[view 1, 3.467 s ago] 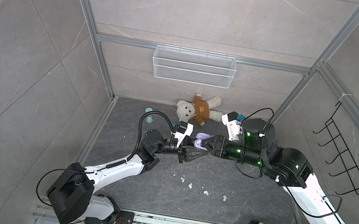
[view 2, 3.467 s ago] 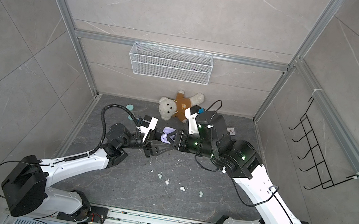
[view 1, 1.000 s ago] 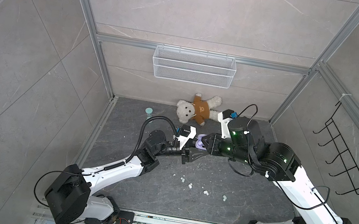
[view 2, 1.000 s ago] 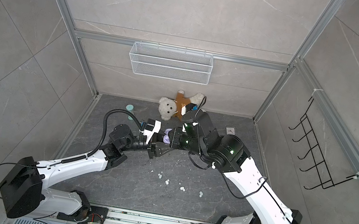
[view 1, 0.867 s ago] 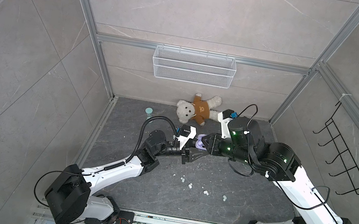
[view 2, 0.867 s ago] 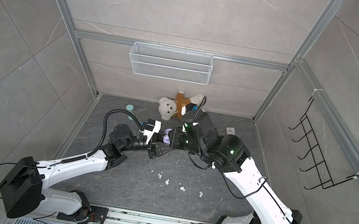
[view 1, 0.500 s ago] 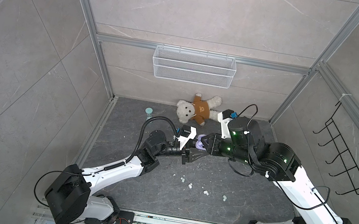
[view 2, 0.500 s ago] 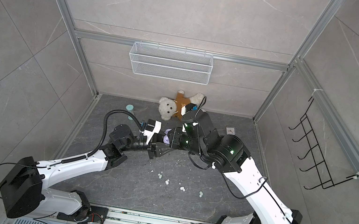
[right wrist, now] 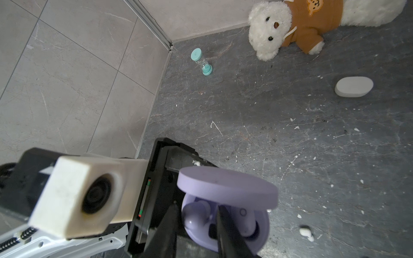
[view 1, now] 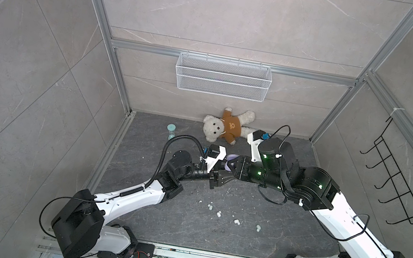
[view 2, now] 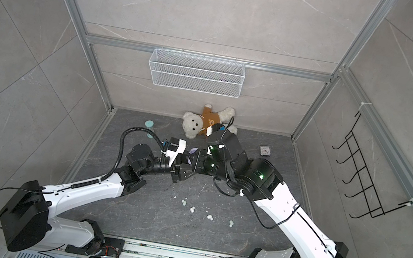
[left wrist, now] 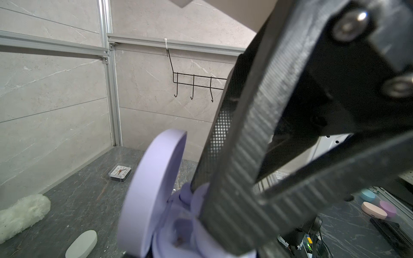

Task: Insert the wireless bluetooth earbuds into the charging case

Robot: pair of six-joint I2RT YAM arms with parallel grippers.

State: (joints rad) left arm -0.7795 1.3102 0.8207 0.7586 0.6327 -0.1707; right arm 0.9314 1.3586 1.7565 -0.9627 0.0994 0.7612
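Observation:
The lilac charging case has its lid up. It also shows in the left wrist view as the case, and in both top views only as a lilac sliver. My left gripper is shut on its base. My right gripper is shut on a lilac earbud, which is tilted over one well. A second lilac earbud sits in the other well. Several pale earbuds lie on the floor.
A teddy bear and a teal hourglass lie near the back wall. A small clock sits at the back right. A closed white case lies on the floor beyond the grippers. A wire basket hangs on the back wall, and hooks on the right wall.
Since the earliest frames the right arm has drawn in towards the left gripper and the case. Over the last second both arms stay almost still.

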